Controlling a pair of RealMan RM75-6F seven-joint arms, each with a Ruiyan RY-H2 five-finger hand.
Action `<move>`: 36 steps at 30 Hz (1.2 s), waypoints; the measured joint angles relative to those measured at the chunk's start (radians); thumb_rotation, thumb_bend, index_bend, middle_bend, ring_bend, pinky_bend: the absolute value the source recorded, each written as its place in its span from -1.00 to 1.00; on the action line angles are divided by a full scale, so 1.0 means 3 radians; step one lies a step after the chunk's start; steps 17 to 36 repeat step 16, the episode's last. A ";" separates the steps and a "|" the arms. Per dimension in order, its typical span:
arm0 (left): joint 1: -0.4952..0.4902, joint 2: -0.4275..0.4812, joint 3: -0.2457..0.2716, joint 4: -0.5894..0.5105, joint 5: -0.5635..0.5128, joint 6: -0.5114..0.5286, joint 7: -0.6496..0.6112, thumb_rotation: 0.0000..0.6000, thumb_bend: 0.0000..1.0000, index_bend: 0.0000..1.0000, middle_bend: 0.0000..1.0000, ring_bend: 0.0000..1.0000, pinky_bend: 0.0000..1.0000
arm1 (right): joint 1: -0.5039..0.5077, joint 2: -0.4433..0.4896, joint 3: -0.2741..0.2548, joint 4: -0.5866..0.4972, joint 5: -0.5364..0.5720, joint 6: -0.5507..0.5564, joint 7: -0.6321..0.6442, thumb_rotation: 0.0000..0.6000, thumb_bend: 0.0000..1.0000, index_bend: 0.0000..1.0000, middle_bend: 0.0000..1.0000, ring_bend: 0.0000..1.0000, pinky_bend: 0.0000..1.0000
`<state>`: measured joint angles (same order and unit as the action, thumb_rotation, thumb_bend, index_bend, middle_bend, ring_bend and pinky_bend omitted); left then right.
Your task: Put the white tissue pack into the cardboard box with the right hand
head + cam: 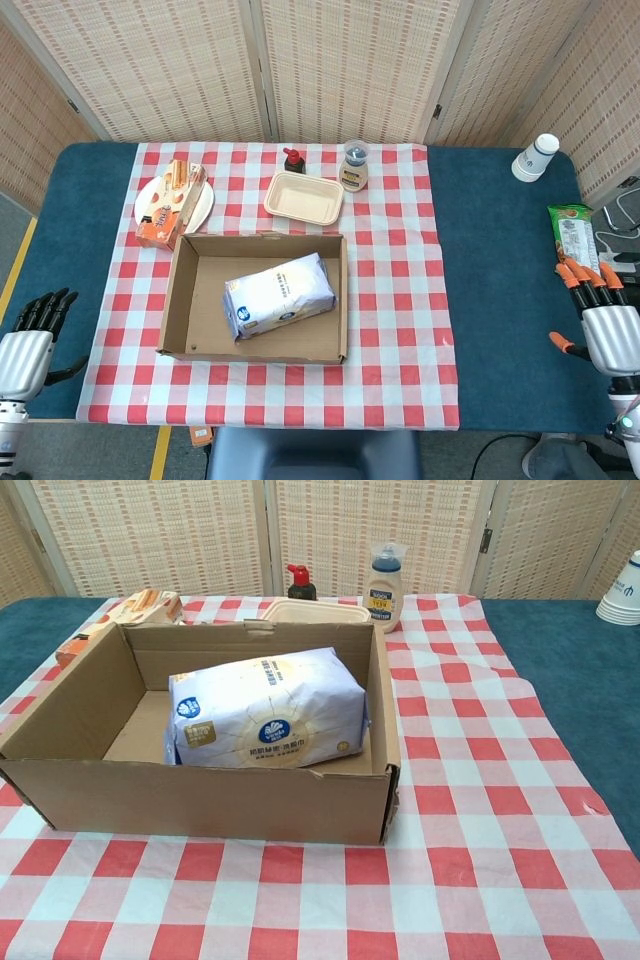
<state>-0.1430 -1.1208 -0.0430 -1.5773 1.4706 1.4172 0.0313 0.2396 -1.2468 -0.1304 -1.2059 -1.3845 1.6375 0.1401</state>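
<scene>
The white, soft plastic-wrapped tissue pack (pixel 279 294) lies inside the open brown cardboard box (pixel 186 300), towards its right wall, tilted slightly; the chest view shows the pack (pixel 268 720) resting on the box floor against the right side of the box (pixel 70 710). The box sits on the red-and-white checked cloth (pixel 400 300) that covers the middle of the blue tabletop (pixel 490 300). The right hand (pixel 605 325) — silver, with orange fingertips — hangs at the right edge of the head view, well apart from the box, its fingers spread and empty. The left hand (pixel 28 335), dark-fingered, sits at the lower left corner, fingers apart and seemingly holding nothing, though it is partly cropped. Behind the box: a beige rectangular tray (pixel 303 197), a small dark red-capped bottle (pixel 293 160), a white-labelled jar (pixel 353 168) and an orange snack box on a white plate (pixel 172 203).
</scene>
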 measured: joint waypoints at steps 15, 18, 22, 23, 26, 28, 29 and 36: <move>-0.0008 -0.0039 0.0039 0.0033 0.0063 -0.0008 0.0081 1.00 -0.61 -1.00 -1.00 -1.00 -0.86 | -0.0222 0.0024 0.0276 0.0035 -0.0258 0.0064 0.0124 1.00 -1.00 -1.00 -0.94 -1.00 -1.00; -0.0012 -0.0038 0.0041 0.0032 0.0063 -0.0019 0.0078 1.00 -0.61 -1.00 -1.00 -1.00 -0.86 | -0.0226 0.0010 0.0291 0.0049 -0.0258 0.0039 0.0139 1.00 -1.00 -1.00 -0.94 -1.00 -1.00; -0.0012 -0.0038 0.0041 0.0032 0.0063 -0.0019 0.0078 1.00 -0.61 -1.00 -1.00 -1.00 -0.86 | -0.0226 0.0010 0.0291 0.0049 -0.0258 0.0039 0.0139 1.00 -1.00 -1.00 -0.94 -1.00 -1.00; -0.0012 -0.0038 0.0041 0.0032 0.0063 -0.0019 0.0078 1.00 -0.61 -1.00 -1.00 -1.00 -0.86 | -0.0226 0.0010 0.0291 0.0049 -0.0258 0.0039 0.0139 1.00 -1.00 -1.00 -0.94 -1.00 -1.00; -0.0012 -0.0038 0.0041 0.0032 0.0063 -0.0019 0.0078 1.00 -0.61 -1.00 -1.00 -1.00 -0.86 | -0.0226 0.0010 0.0291 0.0049 -0.0258 0.0039 0.0139 1.00 -1.00 -1.00 -0.94 -1.00 -1.00; -0.0012 -0.0038 0.0041 0.0032 0.0063 -0.0019 0.0078 1.00 -0.61 -1.00 -1.00 -1.00 -0.86 | -0.0226 0.0010 0.0291 0.0049 -0.0258 0.0039 0.0139 1.00 -1.00 -1.00 -0.94 -1.00 -1.00; -0.0012 -0.0038 0.0041 0.0032 0.0063 -0.0019 0.0078 1.00 -0.61 -1.00 -1.00 -1.00 -0.86 | -0.0226 0.0010 0.0291 0.0049 -0.0258 0.0039 0.0139 1.00 -1.00 -1.00 -0.94 -1.00 -1.00; -0.0012 -0.0038 0.0041 0.0032 0.0063 -0.0019 0.0078 1.00 -0.61 -1.00 -1.00 -1.00 -0.86 | -0.0226 0.0010 0.0291 0.0049 -0.0258 0.0039 0.0139 1.00 -1.00 -1.00 -0.94 -1.00 -1.00</move>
